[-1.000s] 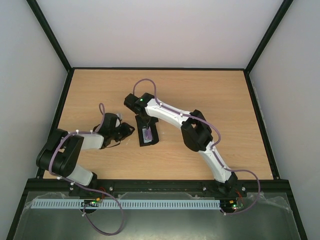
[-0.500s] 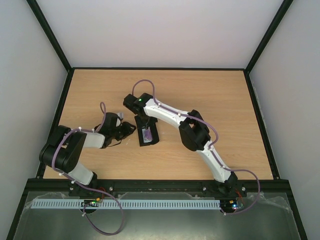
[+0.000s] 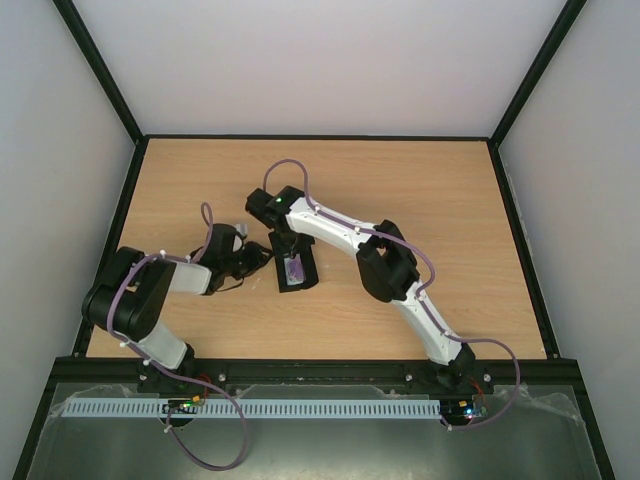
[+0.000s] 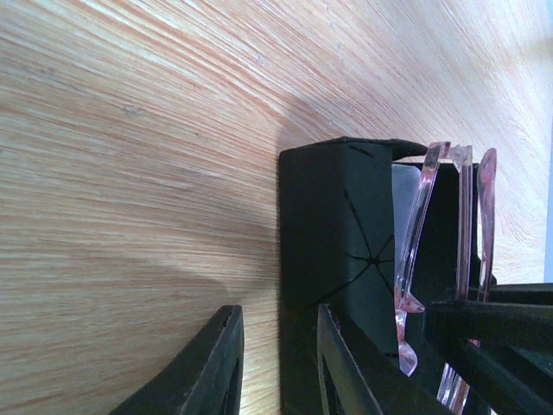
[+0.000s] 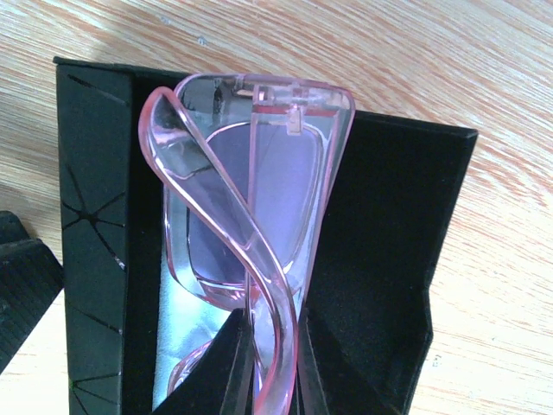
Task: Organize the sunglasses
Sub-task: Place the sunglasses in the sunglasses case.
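Edging closer to the case (image 5: 389, 242), my left gripper (image 4: 278, 313) stands parted while my right gripper (image 5: 270, 322) clamps the sunglasses (image 5: 259, 173) inside.

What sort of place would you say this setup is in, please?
Probably a robotics test cell: a wooden table boxed in by plain white panels on a black frame, with the left arm and right arm bolted at its near edge.

Left end effector (image 3: 262, 256) now slightly nearer the black case (image 4: 333, 225), its jaws a touch narrower.
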